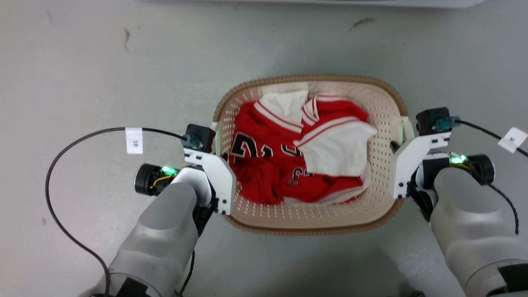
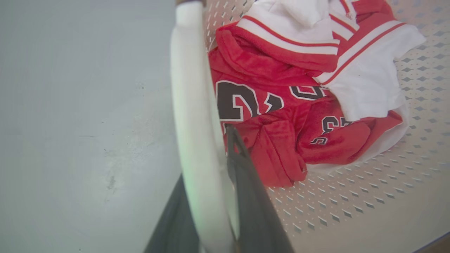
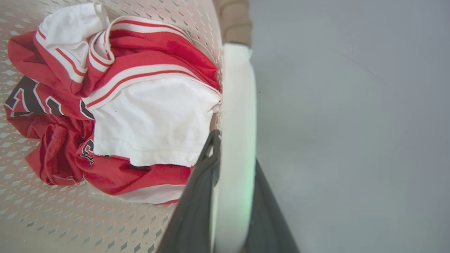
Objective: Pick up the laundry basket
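Head view hid fingertips; left gripper (image 2: 211, 140) pinched left handle (image 2: 195, 88), right gripper (image 3: 235, 147) right handle (image 3: 239, 98); laundry basket (image 1: 383, 119) lay lengthwise left-right.

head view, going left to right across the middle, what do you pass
left cable tag → left gripper → laundry basket holding red and white clothes → right gripper → right cable tag

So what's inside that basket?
A crumpled heap of clothes: red fabric with black numbers, and white pieces with red stripes. The bare perforated bottom of the basket shows around the heap. Anything lying under the heap is covered, so I cannot tell what is there.
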Controlling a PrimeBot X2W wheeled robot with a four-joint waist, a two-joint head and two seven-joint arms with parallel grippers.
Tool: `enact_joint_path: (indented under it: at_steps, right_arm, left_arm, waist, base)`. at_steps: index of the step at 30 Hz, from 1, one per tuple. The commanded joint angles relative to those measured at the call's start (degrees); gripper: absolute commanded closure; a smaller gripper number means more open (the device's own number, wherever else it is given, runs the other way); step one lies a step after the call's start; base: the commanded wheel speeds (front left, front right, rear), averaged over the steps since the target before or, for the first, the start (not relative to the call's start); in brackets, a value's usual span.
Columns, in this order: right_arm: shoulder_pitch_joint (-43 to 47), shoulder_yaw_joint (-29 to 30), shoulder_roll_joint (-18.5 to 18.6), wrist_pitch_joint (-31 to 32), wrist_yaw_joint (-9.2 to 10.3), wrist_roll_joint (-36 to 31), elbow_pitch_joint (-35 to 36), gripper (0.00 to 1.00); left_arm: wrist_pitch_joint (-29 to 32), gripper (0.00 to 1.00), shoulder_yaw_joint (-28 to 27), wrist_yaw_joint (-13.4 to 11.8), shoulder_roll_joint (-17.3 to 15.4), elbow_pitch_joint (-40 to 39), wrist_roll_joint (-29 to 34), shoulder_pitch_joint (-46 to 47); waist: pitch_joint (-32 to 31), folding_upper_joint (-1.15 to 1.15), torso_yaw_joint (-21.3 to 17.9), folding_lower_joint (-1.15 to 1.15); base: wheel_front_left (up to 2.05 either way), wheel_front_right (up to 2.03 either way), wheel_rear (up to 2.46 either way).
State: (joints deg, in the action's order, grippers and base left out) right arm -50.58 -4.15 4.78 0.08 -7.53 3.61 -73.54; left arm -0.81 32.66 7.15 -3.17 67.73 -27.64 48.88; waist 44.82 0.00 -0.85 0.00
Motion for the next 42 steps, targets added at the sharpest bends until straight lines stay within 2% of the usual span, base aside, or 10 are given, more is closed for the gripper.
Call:
enact_joint_path:
  at_steps: [1,5,10,15,22,31,35,42]
  right_arm:
    - [0.6,-0.3,0.1,0.3,0.08,0.1,-0.1,1.0]
    - [1.8,-1.5,0.5,3.4,0.08,0.7,-0.2,1.0]
    - [4.0,-5.1,0.0,11.8,0.08,2.2,-0.3,1.0]
    - [5.6,-8.2,-0.1,17.4,0.07,5.5,-0.4,1.0]
    - [7.0,-13.1,0.2,23.7,0.07,9.7,-0.2,1.0]
    - [7.6,-18.2,0.4,30.6,0.07,16.1,2.6,1.0]
    - [8.7,-23.0,0.8,35.2,0.05,18.4,5.0,1.0]
    - [10.6,-26.2,3.3,39.3,0.04,24.6,8.1,1.0]
  left_arm:
    - [0.1,1.0,0.5,0.5,0.0,-0.8,-0.3,-0.1]
    - [3.4,1.0,3.2,0.5,-1.4,-2.3,-4.0,-1.9]
    - [12.0,1.0,9.2,0.5,-3.6,-7.1,-10.8,-4.4]
    - [18.2,1.0,13.7,0.6,-7.1,-11.4,-17.1,-6.4]
    - [22.3,1.0,17.0,0.6,-11.5,-15.9,-24.7,-7.8]
    - [28.3,1.0,22.3,0.6,-14.5,-18.1,-30.7,-10.4]
    - [31.9,1.0,25.2,0.6,-16.1,-19.4,-32.5,-11.2]
    - [32.6,1.0,27.2,0.6,-16.9,-19.5,-35.3,-11.6]
  waist:
    - [-2.0,0.0,-0.4,0.0]
    - [-7.0,0.0,-0.8,0.0]
    - [-15.8,0.0,-1.5,0.0]
    - [-23.0,0.0,-1.9,0.0]
    - [-31.6,0.0,-2.8,0.0]
    - [-39.0,0.0,-3.8,0.0]
    - [-40.9,0.0,-4.2,0.0]
    - [-44.0,0.0,-4.0,0.0]
  base:
    - [0.0,0.0,0.0]
    - [0.0,0.0,0.0]
    - [0.0,0.0,0.0]
    - [0.0,0.0,0.0]
    - [0.0,0.0,0.0]
    - [0.0,0.0,0.0]
    - [0.0,0.0,0.0]
    - [0.0,0.0,0.0]
